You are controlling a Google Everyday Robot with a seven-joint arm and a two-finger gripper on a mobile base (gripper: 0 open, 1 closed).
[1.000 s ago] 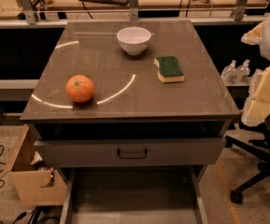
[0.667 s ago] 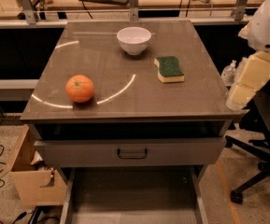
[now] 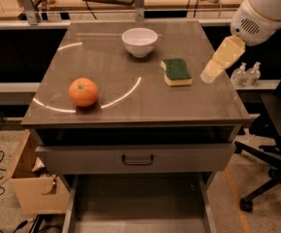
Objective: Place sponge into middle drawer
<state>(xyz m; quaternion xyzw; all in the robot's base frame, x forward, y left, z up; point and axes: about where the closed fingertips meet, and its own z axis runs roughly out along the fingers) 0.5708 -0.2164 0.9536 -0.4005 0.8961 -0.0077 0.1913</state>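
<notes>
The sponge [image 3: 177, 71] lies flat on the right part of the cabinet top [image 3: 130, 101], green scouring face up and its wavy yellow side to the left. My gripper [image 3: 209, 74] hangs from the white arm at the upper right, slanting down and left. Its tip is well above the top, near its right edge, a short way right of the sponge and apart from it. It holds nothing. The middle drawer [image 3: 137, 203] is pulled out at the bottom of the view, its grey floor bare, below a shut grey drawer front with a dark loop handle [image 3: 137, 159].
A white bowl [image 3: 139, 41] stands at the back middle of the top. A round orange fruit [image 3: 83, 91] sits at the front left. A cardboard box [image 3: 30, 188] is on the floor at left. An office chair [image 3: 276, 144] stands at right.
My gripper has moved left and back, from beside the cabinet's right edge to over the top, closer to the sponge. The sponge, bowl and fruit have not moved.
</notes>
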